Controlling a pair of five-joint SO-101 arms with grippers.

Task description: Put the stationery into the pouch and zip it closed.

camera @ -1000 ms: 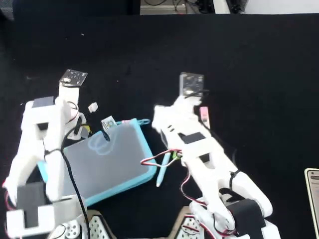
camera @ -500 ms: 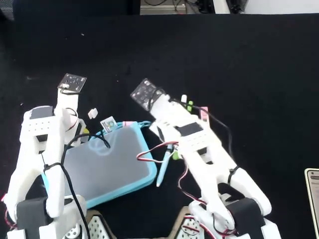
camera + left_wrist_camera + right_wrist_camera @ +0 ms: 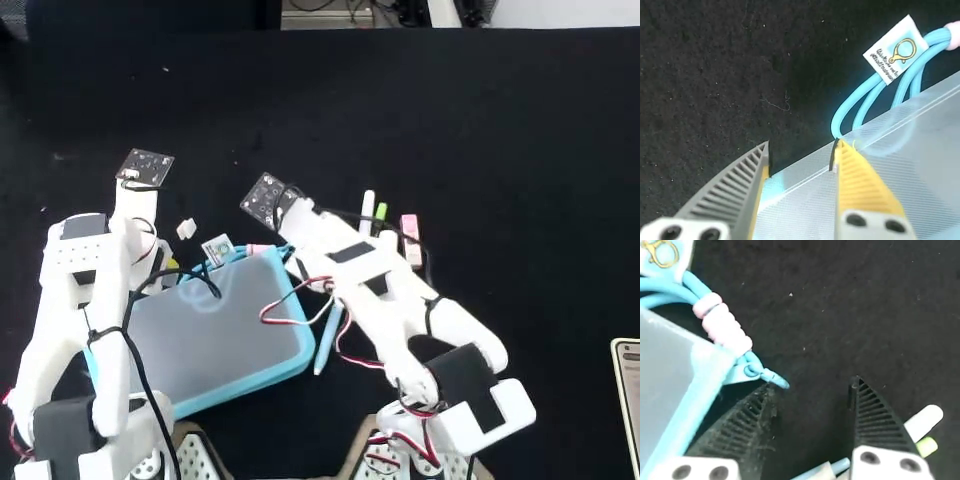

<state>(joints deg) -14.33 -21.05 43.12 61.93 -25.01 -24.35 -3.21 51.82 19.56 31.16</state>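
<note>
A teal pouch [image 3: 215,325] with a translucent face lies flat at the front left. My left gripper [image 3: 800,155] is open and straddles the pouch's edge [image 3: 900,170], beside its blue cord loop [image 3: 872,105] and white tag [image 3: 895,50]. At the pouch's far right corner my right gripper [image 3: 812,387] is open, with the blue zipper pull [image 3: 772,377] just off one finger and pink beads [image 3: 722,322] on the cord beyond. A light blue pen [image 3: 325,345] lies along the pouch's right side, partly under the right arm [image 3: 345,265]. A white marker [image 3: 367,205], a green highlighter [image 3: 380,213] and a pink eraser [image 3: 410,238] lie to the right.
A small white piece [image 3: 186,228] lies on the black table behind the pouch. At the front right edge sits a pale flat object [image 3: 627,390]. The back and right of the table [image 3: 480,130] are bare black cloth.
The right arm has swung left from above the markers to the pouch's far right corner, uncovering the marker and highlighter. The left arm shifted slightly a second ago, then held still.
</note>
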